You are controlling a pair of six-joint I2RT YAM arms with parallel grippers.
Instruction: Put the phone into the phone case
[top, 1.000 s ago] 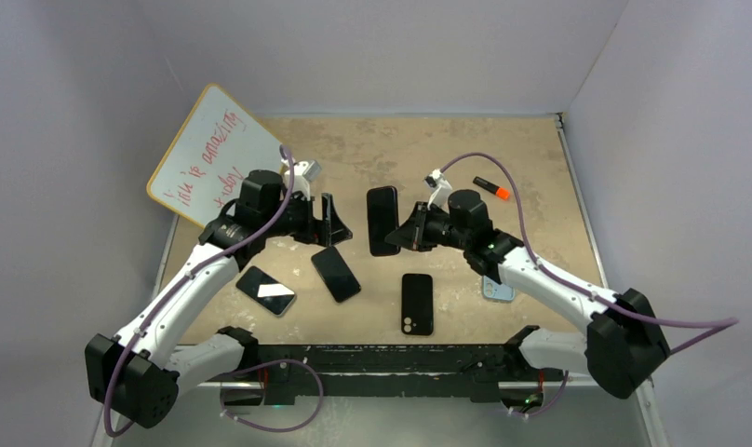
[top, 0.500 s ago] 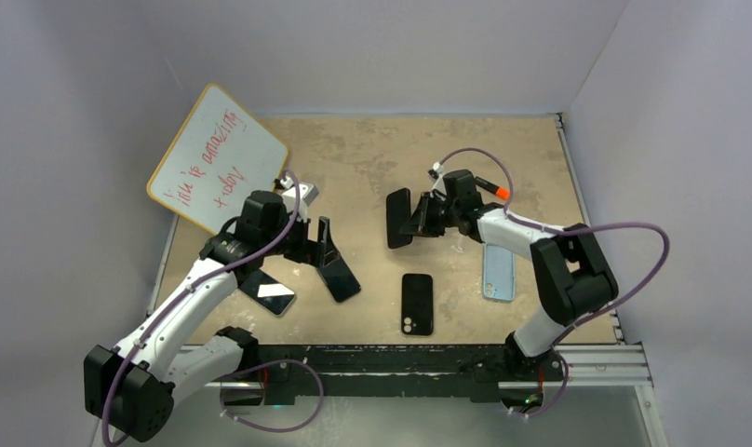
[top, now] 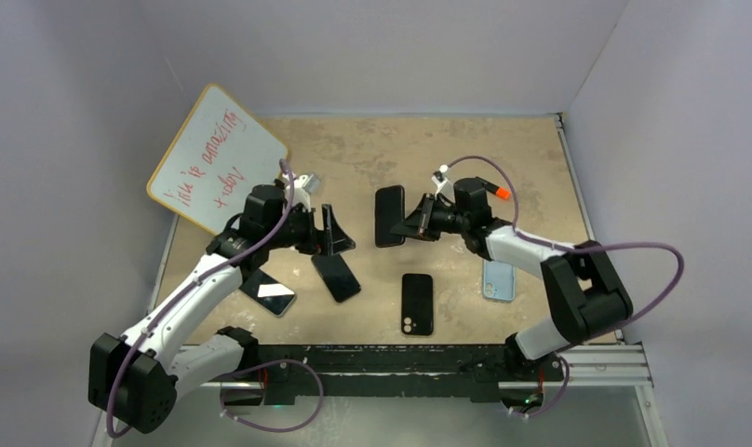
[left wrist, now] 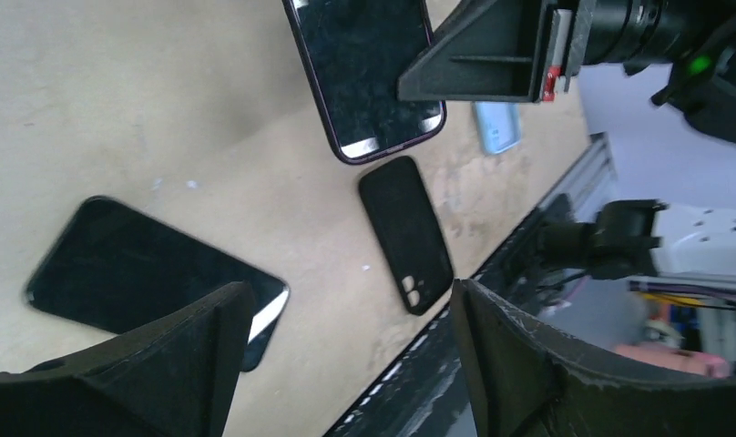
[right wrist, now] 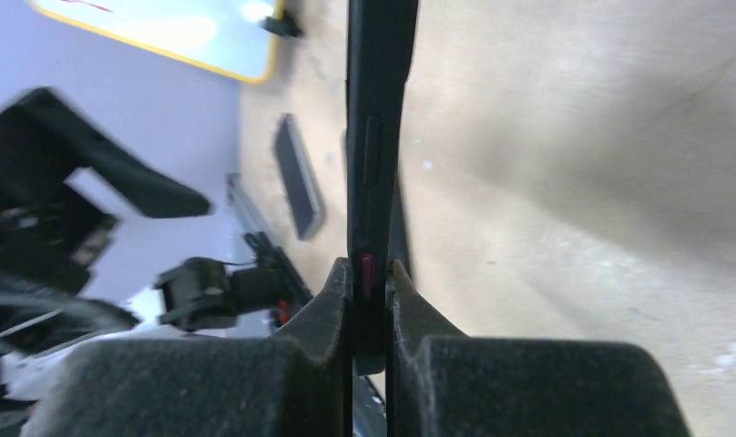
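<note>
My right gripper is shut on the edge of a dark phone and holds it up on edge above the middle of the table; the right wrist view shows the pads clamping its thin side. The black phone case lies flat near the front edge, camera holes toward the front; it also shows in the left wrist view. My left gripper is open and empty, hovering left of the held phone and above a second dark phone.
A third phone lies at the front left. A light blue case lies at the right under my right arm. A whiteboard leans at the back left. An orange marker lies behind my right gripper.
My right arm has swung its elbow inward and back while the held phone stayed near the middle. My left gripper dipped toward the second dark phone and rose back a little.
</note>
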